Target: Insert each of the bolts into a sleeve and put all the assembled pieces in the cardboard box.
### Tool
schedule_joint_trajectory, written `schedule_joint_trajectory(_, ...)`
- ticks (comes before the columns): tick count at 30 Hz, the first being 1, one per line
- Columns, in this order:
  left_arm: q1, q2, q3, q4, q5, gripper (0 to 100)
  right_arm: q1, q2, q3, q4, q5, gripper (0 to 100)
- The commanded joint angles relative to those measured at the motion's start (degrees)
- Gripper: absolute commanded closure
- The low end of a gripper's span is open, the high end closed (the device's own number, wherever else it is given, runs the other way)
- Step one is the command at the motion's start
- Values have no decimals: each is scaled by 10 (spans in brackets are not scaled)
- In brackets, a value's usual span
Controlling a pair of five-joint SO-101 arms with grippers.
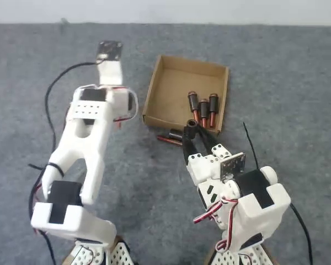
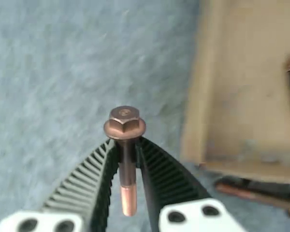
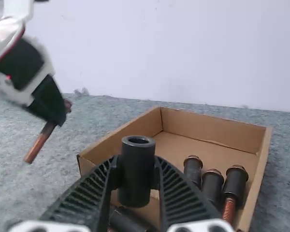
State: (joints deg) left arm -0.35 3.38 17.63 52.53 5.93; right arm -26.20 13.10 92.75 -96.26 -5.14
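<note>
At left, the left gripper (image 2: 127, 145) is clenched on a copper bolt (image 2: 124, 126), gripping its shank just under the hexagonal head. The bolt is tilted, threaded end down, clear of the grey table (image 1: 276, 77) and just outside the cardboard box (image 1: 174, 91). The box sits open at centre, with three assembled pieces (image 1: 204, 110) lying side by side against its right-hand wall, dark sleeves over copper bolts. On the table just beside the box's near wall lie a loose sleeve (image 1: 175, 133) and another bolt (image 1: 166, 139). At right, the right gripper (image 3: 137, 166) is closed around a black sleeve (image 3: 137, 150), held upright with its open bore facing up, near the front of the box.
</note>
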Motion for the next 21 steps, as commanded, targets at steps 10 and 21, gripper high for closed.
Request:
schedule_joint_trajectory(10,95,-42,-104,-17,12,988,-1,-25,18,0,-6,988)
schedule_joint_trajectory(21,128,-43,-131,-18,71,988,-1,-25,18,0,-6,988)
